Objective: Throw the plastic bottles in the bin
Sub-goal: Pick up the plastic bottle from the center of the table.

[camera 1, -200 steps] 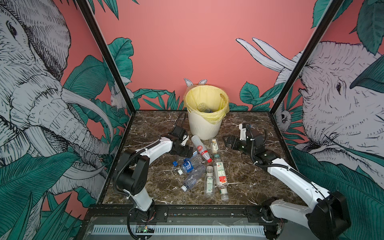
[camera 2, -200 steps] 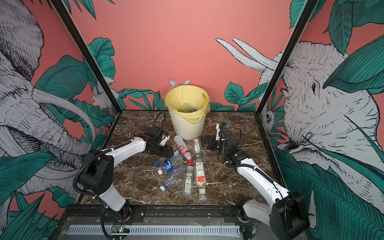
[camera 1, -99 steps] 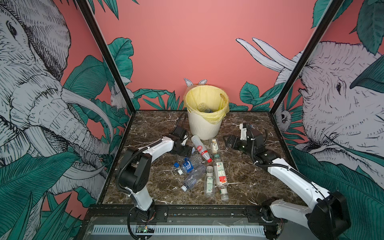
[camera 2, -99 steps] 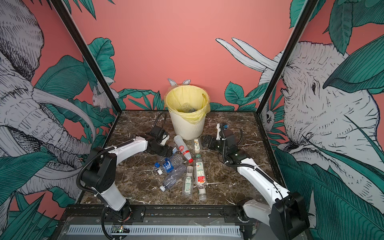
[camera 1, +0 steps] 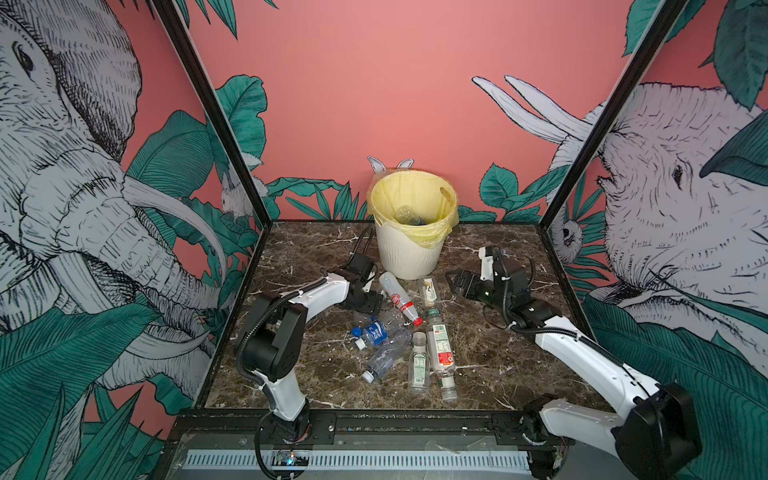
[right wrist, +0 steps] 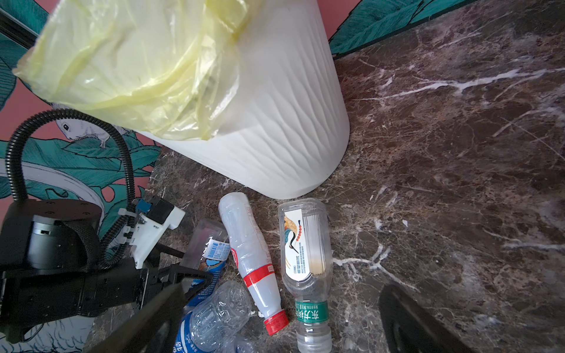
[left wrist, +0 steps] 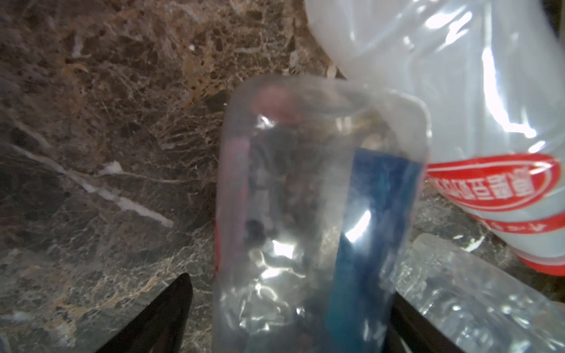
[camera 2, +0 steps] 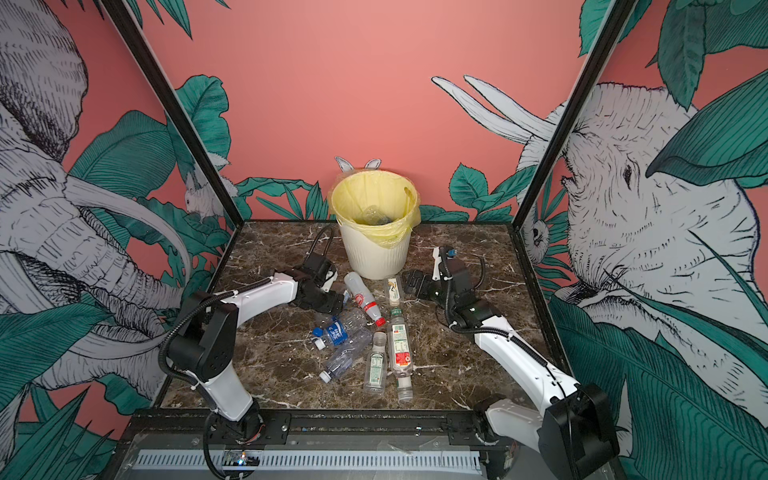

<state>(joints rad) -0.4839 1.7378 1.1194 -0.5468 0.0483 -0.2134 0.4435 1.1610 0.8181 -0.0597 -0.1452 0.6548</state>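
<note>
Cream-white ribbed plastic lined with a yellow bag, the round bin (camera 1: 409, 257) stands at the back of the brown marble table (camera 1: 498, 353) in both top views, with the plastic bottles (camera 1: 440, 349) strewn just in front of it between the left gripper (camera 1: 372, 307) and the right gripper (camera 1: 455, 282). From the left wrist we see the left gripper's black fingers (left wrist: 165, 314) spread around a clear blue-labelled bottle (left wrist: 305, 214), one finger clear of it. From the right wrist we see the right gripper's jaws wide apart, holding nothing, near a clear crane-labelled bottle (right wrist: 305, 244) by the bin's foot.
</note>
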